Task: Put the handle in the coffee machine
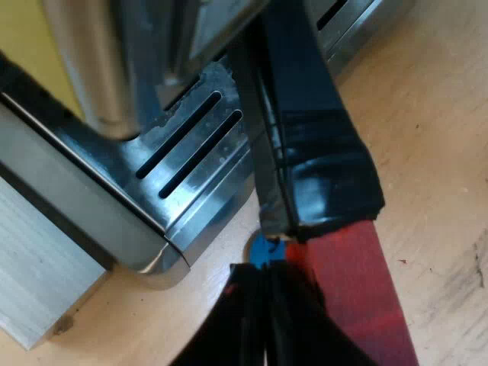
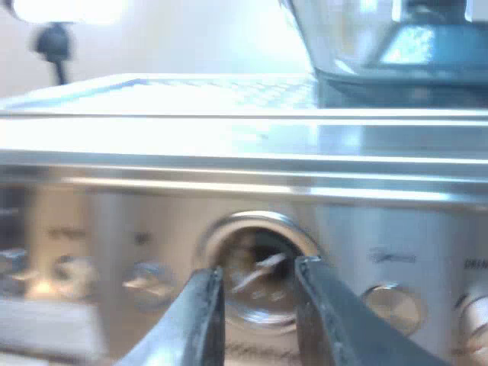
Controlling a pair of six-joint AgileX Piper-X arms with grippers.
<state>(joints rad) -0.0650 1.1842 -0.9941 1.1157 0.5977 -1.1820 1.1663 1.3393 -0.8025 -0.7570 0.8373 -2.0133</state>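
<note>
Left claw: the black two-fingered left claw is clenched. Its fingers are pressed together with only a slit between them, and nothing shows in that slit.
Handle: a dark glossy bar handle ending in a flat red end. It hangs above the pale wooden bench, just beside the corner of the machine's tray.
Long axis: it runs slantwise from the machine's front out over the bench. Counted from the left claw's tips, the dark part leads off at about one o'clock toward the machine. The red end lies at about four o'clock, pointing away from the machine.
Contact: the red end is just beside the left claw; I cannot tell whether they touch. The handle's far end goes up among shiny metal, and whether it is locked in I cannot tell.
Machine base: the brushed-steel espresso machine has a slotted metal drip tray at about eleven o'clock from the left claw.
Blue patch: a small blue patch lies on the bench at the claw's tips; I cannot tell what it is.
Right claw: the black right claw is released, its fingers spread apart and grasping nothing.
Gauge: a round steel-rimmed gauge with a needle, on the machine's front, shows between the spread fingers at twelve o'clock.
Hopper: a clear, dark-based bean hopper stands on the machine's top, at about one o'clock from the right claw.
</note>
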